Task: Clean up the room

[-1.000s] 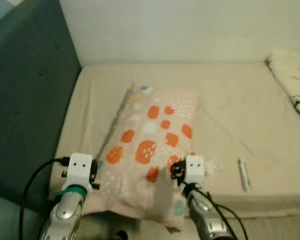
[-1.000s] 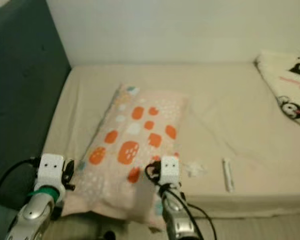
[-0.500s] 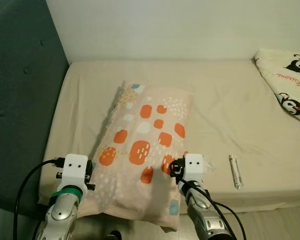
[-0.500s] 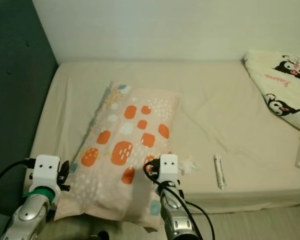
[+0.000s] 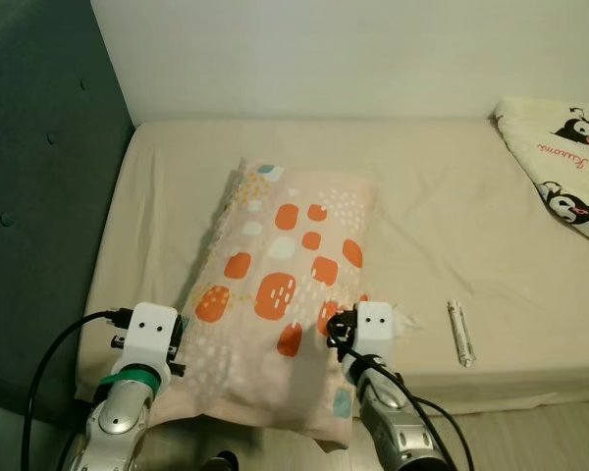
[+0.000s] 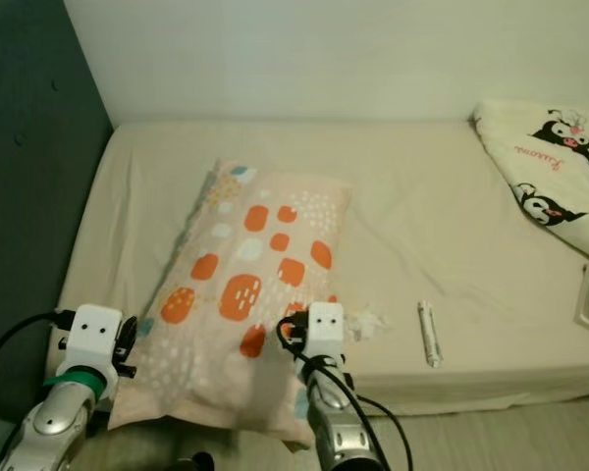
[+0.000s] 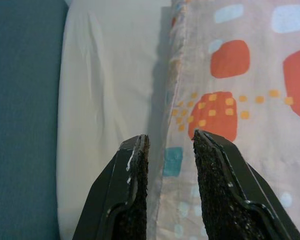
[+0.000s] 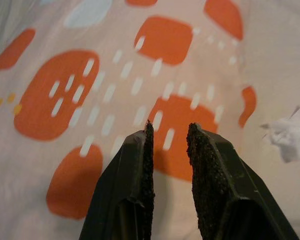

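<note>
Pillow, pale pink cotton with orange and blue patches (image 5: 290, 285), lies askew on beige mattress (image 5: 452, 206), near end overhanging | my left gripper (image 7: 167, 150) and right gripper (image 8: 167, 132) flank its near corners, fingers slightly parted, nothing held, I judge poised to straighten it | crumpled white tissue (image 6: 370, 321) and thin white tube (image 6: 428, 333) lie beside.

Soft matt cloth is seen on the pillow (image 5: 285, 285), and the bed (image 5: 452, 226) sheet is wrinkled fabric. The fingers (image 7: 135, 195) are coated in rough, gritty black stuff.
</note>
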`<state>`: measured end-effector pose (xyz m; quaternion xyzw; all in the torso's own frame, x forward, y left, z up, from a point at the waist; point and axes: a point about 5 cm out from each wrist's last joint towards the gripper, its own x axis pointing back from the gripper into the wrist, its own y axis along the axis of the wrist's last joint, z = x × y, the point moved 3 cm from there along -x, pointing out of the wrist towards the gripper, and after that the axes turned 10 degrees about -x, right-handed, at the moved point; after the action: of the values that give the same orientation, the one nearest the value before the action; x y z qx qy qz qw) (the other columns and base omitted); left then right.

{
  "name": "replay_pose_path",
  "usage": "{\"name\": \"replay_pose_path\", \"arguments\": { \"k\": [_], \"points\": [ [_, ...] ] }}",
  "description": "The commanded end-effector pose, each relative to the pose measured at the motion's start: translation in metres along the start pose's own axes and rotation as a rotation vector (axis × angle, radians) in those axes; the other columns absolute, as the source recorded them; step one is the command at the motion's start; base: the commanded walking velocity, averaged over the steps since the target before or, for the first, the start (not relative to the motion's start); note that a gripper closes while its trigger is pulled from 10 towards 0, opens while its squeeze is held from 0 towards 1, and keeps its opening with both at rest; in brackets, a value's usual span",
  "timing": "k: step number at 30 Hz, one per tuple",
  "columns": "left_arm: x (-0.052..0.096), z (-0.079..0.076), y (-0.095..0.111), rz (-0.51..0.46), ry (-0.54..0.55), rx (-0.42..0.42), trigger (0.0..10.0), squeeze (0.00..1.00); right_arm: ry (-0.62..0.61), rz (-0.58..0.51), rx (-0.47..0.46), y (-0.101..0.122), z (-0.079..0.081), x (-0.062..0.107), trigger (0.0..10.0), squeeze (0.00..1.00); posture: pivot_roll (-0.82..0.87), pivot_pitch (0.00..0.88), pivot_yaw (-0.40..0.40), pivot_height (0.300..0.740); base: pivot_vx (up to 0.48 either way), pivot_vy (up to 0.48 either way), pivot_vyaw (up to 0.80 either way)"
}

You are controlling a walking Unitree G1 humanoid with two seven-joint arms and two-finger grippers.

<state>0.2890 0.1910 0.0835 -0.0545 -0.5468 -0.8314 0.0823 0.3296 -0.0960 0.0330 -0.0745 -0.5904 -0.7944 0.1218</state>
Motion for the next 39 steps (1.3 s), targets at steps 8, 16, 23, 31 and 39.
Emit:
{"name": "replay_pose_path", "arguments": {
  "k": [8, 16, 23, 31, 39],
  "points": [
    [0.006, 0.009, -0.016, 0.049, 0.032, 0.029, 10.0, 0.00, -0.007, 0.049, -0.020, -0.019, 0.002, 0.010, 10.0, 0.00, 0.13, 0.137, 0.085, 0.636, 0.000, 0.000, 0.00],
    [0.006, 0.003, -0.020, 0.050, 0.029, 0.023, 10.0, 0.00, -0.018, 0.011, -0.026, -0.008, -0.005, 0.004, 10.0, 0.00, 0.12, 0.087, 0.079, 0.606, 0.000, 0.000, 0.00],
    [0.006, 0.002, -0.022, 0.044, 0.049, 0.006, 10.0, 0.00, -0.014, -0.012, -0.048, -0.001, -0.008, 0.002, 10.0, 0.00, 0.11, 0.072, 0.024, 0.577, 0.000, 0.000, 0.00],
    [0.002, 0.041, 0.018, -0.174, 0.209, -0.034, 10.0, 0.00, 0.010, -0.147, -0.241, 0.042, -0.001, -0.011, 10.0, 0.00, 0.08, 0.073, -0.029, 0.567, 0.000, 0.000, 0.00],
    [0.000, 0.080, 0.042, -0.266, 0.347, -0.026, 10.0, 0.00, 0.119, -0.238, -0.283, 0.084, 0.017, -0.016, 10.0, 0.00, 0.07, 0.087, -0.054, 0.567, 0.000, 0.000, 0.00]
  ]
}}
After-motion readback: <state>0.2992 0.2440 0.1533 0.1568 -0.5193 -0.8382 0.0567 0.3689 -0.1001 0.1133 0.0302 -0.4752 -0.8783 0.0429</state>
